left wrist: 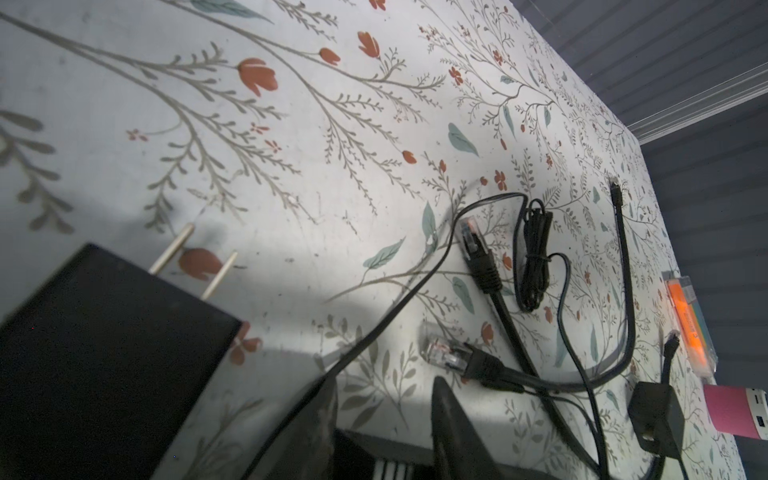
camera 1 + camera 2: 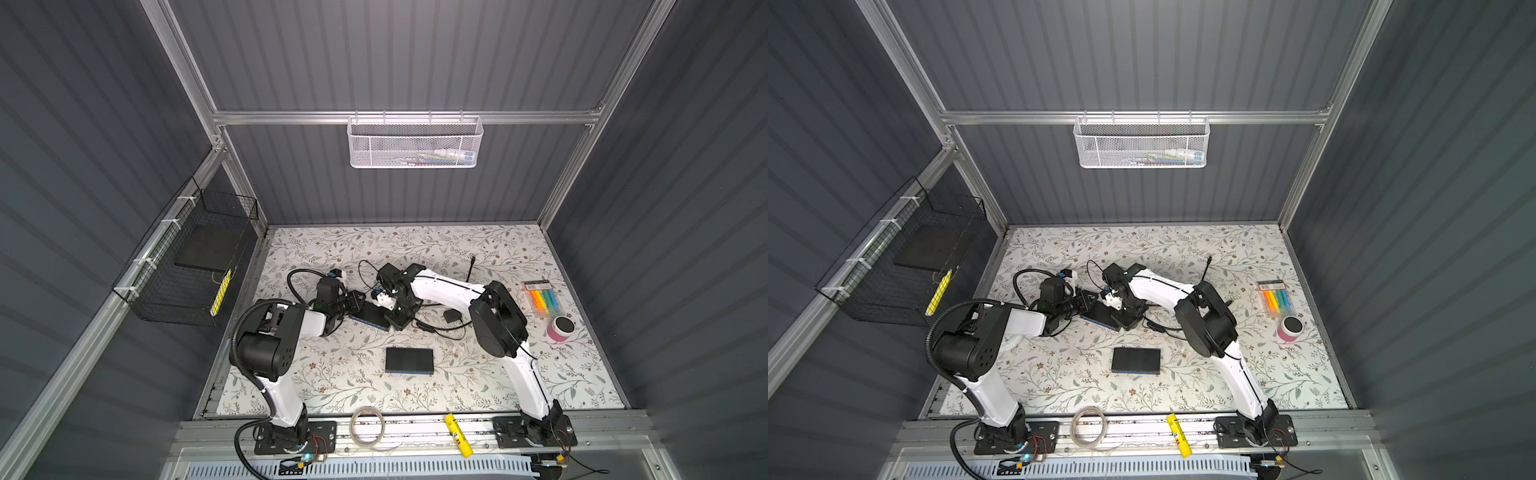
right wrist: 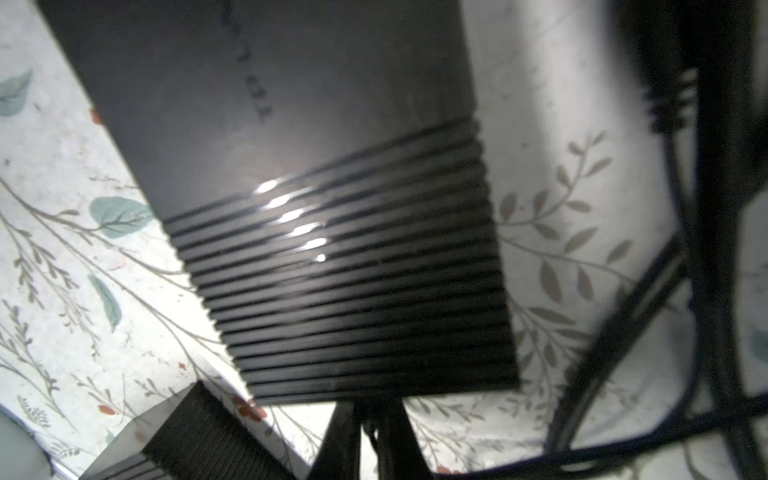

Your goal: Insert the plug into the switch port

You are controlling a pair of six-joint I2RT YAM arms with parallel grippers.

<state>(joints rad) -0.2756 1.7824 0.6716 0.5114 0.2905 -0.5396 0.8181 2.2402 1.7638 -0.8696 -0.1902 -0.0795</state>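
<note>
The switch (image 2: 368, 318), a flat black box with a blue edge and a ribbed top (image 3: 332, 249), lies mid-table between both arms. My left gripper (image 2: 356, 304) is at its left end. In the left wrist view its fingers (image 1: 453, 424) are part open. My right gripper (image 2: 395, 319) is at the switch's right end. Its tips (image 3: 370, 409) are nearly together, pressed to the switch's edge on a thin black cord. The plug itself is hidden between the tips. A black power adapter with two prongs (image 1: 104, 353) lies close by.
A second black box (image 2: 409, 360) lies nearer the front. Loose network cables (image 1: 478, 253) and a small black adapter (image 1: 656, 411) lie right of the switch. A marker pack (image 2: 544, 299) and pink cylinder (image 2: 561, 328) are far right. A tape roll (image 2: 368, 428) and yellow stick (image 2: 459, 434) rest on the front rail.
</note>
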